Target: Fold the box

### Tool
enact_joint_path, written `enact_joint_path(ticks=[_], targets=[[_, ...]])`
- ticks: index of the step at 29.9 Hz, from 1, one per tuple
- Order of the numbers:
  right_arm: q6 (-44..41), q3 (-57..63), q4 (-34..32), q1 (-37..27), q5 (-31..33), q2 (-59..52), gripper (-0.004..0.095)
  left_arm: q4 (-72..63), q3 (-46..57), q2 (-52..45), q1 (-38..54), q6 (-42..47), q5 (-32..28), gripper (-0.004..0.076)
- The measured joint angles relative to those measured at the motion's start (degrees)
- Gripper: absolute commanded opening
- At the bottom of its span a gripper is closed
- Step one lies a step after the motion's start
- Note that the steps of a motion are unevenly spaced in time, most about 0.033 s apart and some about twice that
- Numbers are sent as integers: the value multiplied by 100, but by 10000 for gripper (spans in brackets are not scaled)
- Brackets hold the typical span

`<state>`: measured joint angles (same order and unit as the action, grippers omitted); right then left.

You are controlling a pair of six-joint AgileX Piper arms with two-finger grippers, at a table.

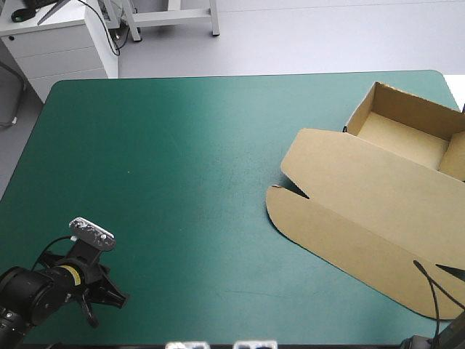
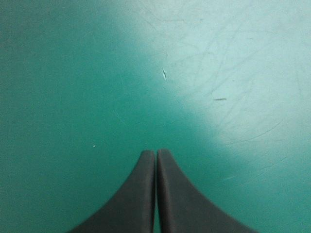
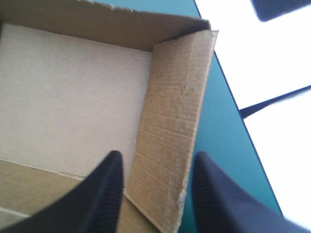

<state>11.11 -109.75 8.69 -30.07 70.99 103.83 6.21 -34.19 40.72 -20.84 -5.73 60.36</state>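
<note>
The brown box [image 1: 363,193], of corrugated board, lies at the far right of the desk [image 1: 160,160]. It forms a rectangular open tray with raised walls and a flat lid with rounded corners. The right claw [image 3: 158,155] is half open and closing, with one ribbed tray wall between its black fingers [image 3: 104,194]. The left claw [image 2: 156,151] is closed on nothing, above the smooth, lightly scratched teal-green cover [image 2: 73,73].
</note>
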Motion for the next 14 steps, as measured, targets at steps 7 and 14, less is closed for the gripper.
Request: enact_joint_path(ticks=[7,14], targets=[[172,-41,521,95,64,-733,-4,0,0,0,0,0,-11,-8],[220,47,577,952,75,-1279,-4,0,0,0,0,0,-17,-8]])
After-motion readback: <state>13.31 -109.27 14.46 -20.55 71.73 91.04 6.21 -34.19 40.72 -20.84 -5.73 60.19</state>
